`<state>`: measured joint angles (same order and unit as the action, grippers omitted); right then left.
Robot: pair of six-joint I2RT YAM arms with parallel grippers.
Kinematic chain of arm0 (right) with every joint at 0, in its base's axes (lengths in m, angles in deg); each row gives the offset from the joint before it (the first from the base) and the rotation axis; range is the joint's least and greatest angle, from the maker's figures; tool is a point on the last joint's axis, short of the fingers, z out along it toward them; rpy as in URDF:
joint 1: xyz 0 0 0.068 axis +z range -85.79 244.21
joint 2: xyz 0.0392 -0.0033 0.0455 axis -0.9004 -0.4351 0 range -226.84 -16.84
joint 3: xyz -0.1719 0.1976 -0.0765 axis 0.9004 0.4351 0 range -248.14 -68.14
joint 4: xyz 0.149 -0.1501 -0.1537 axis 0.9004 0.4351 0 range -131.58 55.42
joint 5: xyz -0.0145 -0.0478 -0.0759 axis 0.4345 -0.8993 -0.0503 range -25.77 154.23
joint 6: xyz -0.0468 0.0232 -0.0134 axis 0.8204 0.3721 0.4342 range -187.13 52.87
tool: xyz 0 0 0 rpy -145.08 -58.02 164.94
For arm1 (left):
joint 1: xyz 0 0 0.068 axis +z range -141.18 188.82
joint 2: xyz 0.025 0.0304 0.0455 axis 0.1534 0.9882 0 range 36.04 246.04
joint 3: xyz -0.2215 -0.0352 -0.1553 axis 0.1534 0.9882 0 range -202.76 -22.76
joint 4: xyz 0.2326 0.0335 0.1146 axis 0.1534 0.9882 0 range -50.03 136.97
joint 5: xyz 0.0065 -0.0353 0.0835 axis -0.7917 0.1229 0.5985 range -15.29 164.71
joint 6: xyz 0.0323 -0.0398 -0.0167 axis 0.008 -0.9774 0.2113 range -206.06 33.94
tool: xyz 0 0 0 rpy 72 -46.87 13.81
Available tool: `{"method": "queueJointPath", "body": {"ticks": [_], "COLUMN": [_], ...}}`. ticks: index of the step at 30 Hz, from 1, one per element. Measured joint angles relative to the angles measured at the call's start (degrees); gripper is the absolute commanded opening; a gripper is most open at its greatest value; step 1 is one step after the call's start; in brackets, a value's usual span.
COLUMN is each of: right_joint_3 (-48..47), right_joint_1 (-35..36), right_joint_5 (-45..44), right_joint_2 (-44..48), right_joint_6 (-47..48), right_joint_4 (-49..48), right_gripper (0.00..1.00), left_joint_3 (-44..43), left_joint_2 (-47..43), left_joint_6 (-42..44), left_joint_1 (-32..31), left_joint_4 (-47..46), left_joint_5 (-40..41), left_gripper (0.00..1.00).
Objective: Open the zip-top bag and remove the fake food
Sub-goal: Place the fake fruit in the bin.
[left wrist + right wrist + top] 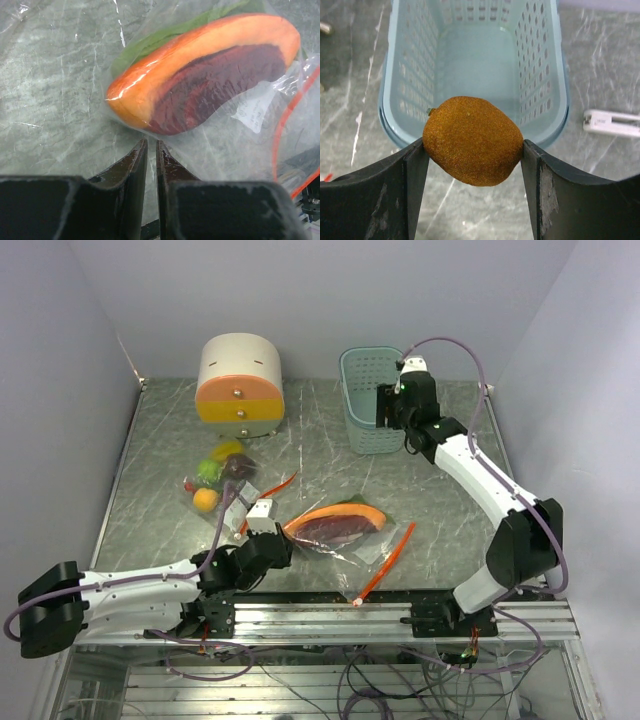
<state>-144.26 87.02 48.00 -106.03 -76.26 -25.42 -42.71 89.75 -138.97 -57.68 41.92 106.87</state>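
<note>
Presently right gripper point(473, 146) clamps kiwi point(472, 135) just short of basket point(555, 100); left gripper point(151, 145), nearly closed, empty, faces bagged papaya slice point(200, 75).

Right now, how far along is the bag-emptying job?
Early. Out so far: one brown fruit, gripped by the right gripper at the blue basket, whose visible inside is bare. In hand: the left gripper, nearly closed, is empty just above the zip-top bag edge. Left: the orange-and-red slice and green leaf inside it, plus bagged fruits farther left.
</note>
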Motion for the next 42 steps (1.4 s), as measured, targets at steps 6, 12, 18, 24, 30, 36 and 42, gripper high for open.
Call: {"method": "queueJointPath", "body": {"ticks": [6,12,18,24,30,36,42], "right_joint_3": [-5.84,-5.44,-1.62,3.93,16.46,27.76,40.98], "right_joint_1": [-1.66,-2.23,-2.21,-2.16,-0.37,10.91,13.66], "right_joint_5": [0.37,1.55,3.45,7.15,15.28,18.01,20.76], "right_joint_2": [-6.25,-8.72,-4.26,3.85,16.52,27.65,38.91], "right_joint_6": [1.05,2.67,4.33,3.3,-0.11,-2.29,-9.77], "right_joint_4": [-3.67,-6.1,-9.46,-11.26,-13.35,-11.76,-10.32], "right_gripper": [0.57,0.81,0.83,0.81,0.8,0.8,0.77], "left_joint_3": [0.42,0.04,-2.69,-8.11,-13.16,-15.74,-14.58], "left_joint_2": [-2.29,-3.15,-3.61,0.44,6.19,14.27,23.21], "left_joint_6": [0.0,0.55,3.54,6.82,12.87,17.66,18.8], "left_joint_1": [0.0,0.0,0.02,1.51,12.04,20.65,24.96], "left_joint_4": [0.0,1.6,3.61,4.44,3.3,-2.25,-15.1], "left_joint_5": [-0.28,-0.26,-0.39,-1.14,-5.9,-12.37,-22.12], "left_gripper": [0.23,0.3,0.54,0.68,0.68,0.73,0.89]}}
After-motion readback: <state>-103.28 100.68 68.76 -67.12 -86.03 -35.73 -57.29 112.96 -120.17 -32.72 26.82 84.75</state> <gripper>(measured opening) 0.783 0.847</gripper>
